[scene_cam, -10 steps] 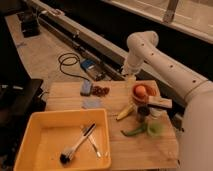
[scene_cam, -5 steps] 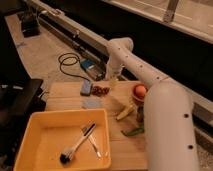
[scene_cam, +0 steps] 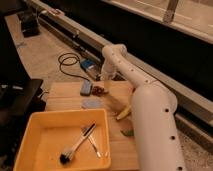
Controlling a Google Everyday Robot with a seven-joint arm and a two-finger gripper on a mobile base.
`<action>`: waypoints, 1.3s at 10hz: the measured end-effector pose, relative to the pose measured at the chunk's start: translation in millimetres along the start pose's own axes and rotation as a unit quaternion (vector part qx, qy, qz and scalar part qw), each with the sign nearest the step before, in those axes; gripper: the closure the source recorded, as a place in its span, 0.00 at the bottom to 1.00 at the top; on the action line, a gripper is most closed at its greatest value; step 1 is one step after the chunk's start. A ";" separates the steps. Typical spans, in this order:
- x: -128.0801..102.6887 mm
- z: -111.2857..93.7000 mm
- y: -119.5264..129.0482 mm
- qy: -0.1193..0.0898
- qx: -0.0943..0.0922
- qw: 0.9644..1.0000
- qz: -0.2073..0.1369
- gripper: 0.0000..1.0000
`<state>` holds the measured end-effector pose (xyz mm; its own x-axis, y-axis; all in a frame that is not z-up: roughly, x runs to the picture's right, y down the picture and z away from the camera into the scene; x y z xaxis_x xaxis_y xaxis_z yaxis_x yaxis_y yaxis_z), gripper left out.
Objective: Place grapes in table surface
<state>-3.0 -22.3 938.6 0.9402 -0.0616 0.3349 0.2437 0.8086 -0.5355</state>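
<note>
The gripper (scene_cam: pixel 104 84) hangs over the far edge of the tabletop, about midway along it, pointing down with its tip still well above the grapes (scene_cam: pixel 99 90). How wide it stands cannot be told from this view, but it does not have hold of the fruit yet. At the near-left corner of the table (scene_cam: pixel 62 97) a yellow bin (scene_cam: pixel 45 130) takes up most of the wood. A brush (scene_cam: pixel 77 144) lies slantwise in it beside a thin metal utensil (scene_cam: pixel 93 143), so the bare surface left for setting anything down is the strip behind the bin. Along the right edge the white arm (scene_cam: pixel 150 115) rises broad from the near side and reaches across to the far side, hiding that part of the top. A green item (scene_cam: pixel 127 132) and, further back, a banana (scene_cam: pixel 124 112) show just beside it. Behind the bin lies a pale flat pad (scene_cam: pixel 91 103), and beyond that a blue sponge-like block (scene_cam: pixel 86 88), with the small dark-red grapes just to its right, near the far edge. The grapes seem to sit on or close to the wood, which suggests they are still to be picked up. The low, straight-down pose fits setting soft fruit down gently rather than dropping it.
</note>
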 end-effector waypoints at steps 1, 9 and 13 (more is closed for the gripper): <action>-4.1 9.4 -1.1 0.000 0.005 1.000 -0.001 0.35; -9.1 36.5 3.9 -0.005 0.037 0.999 0.006 0.35; 0.3 42.0 0.5 0.007 0.036 0.999 0.025 0.35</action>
<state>-12.6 2.7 970.9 0.9542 -0.0269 0.2980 0.1782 0.8513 -0.4934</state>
